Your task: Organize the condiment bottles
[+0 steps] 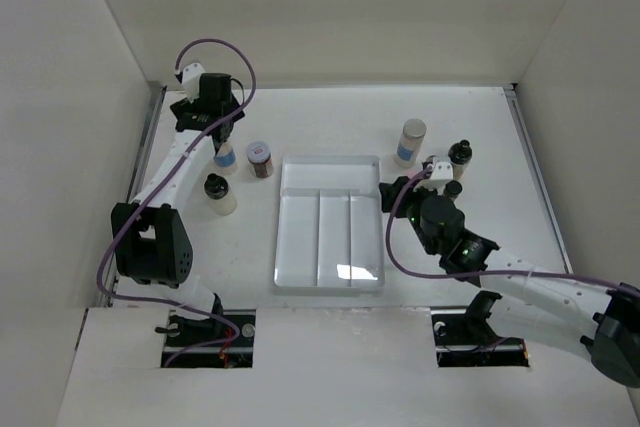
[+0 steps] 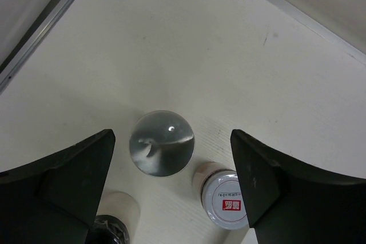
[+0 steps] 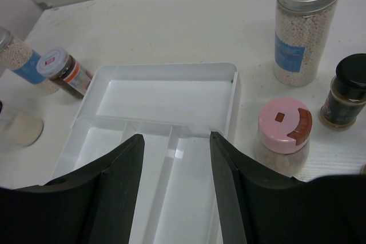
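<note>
My left gripper (image 1: 222, 135) is open above a grey-lidded jar with a blue label (image 1: 224, 157). In the left wrist view its lid (image 2: 162, 142) lies between the open fingers (image 2: 86, 170), untouched. A white-lidded brown jar (image 1: 260, 159) (image 2: 229, 201) and a black-capped bottle (image 1: 219, 194) (image 2: 111, 224) stand close by. My right gripper (image 3: 176, 136) is open and empty over the right side of the white divided tray (image 3: 166, 92). To its right stand a pink-capped bottle (image 3: 283, 127), a grey-lidded jar (image 3: 300, 27) (image 1: 409, 142) and a black-capped bottle (image 3: 346, 92) (image 1: 459, 157).
The white divided tray (image 1: 330, 169) sits mid-table with nothing in its compartments. White walls close the table at the back and both sides; a metal rail (image 2: 40, 27) runs along the left edge. Both arm bases are at the near edge.
</note>
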Tool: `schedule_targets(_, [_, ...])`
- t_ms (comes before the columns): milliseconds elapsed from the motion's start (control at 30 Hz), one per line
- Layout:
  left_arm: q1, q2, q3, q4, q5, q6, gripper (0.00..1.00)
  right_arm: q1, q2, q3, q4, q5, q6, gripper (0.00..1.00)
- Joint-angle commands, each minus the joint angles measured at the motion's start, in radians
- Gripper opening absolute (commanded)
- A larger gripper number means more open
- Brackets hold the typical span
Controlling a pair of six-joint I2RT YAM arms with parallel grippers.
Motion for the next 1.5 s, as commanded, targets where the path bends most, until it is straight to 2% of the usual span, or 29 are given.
schedule_targets(0, [0.009, -0.024, 0.004, 0.006, 0.004, 0.033, 0.82, -0.004, 0.015, 0.004, 0.061, -0.012, 0.004, 0.56])
schedule_targets(400, [0.007, 0.008, -0.079, 0.021, -0.027, 0.025, 0.78, -0.004, 0.030, 0.004, 0.067, -0.011, 0.001, 0.58])
schedule_targets(733, [0.029, 0.065, -0.098, 0.073, 0.004, 0.013, 0.67, -0.007, 0.035, 0.004, 0.068, -0.006, -0.003, 0.59])
schedule_targets(933, [0.041, 0.036, -0.101, 0.096, 0.007, -0.007, 0.42, -0.018, 0.035, -0.003, 0.070, -0.005, -0.003, 0.59])
schedule_targets(1067, [0.035, -0.088, -0.128, 0.163, -0.018, -0.008, 0.37, -0.024, 0.026, -0.004, 0.070, -0.006, -0.005, 0.59])
schedule_targets(1267, [-0.052, -0.271, -0.098, 0.227, -0.034, 0.004, 0.37, -0.030, 0.009, -0.016, 0.084, -0.005, 0.000, 0.58])
schedule_targets(1467, [-0.238, -0.297, -0.062, 0.246, -0.031, 0.021, 0.37, -0.035, -0.002, -0.029, 0.098, 0.024, 0.003, 0.58])
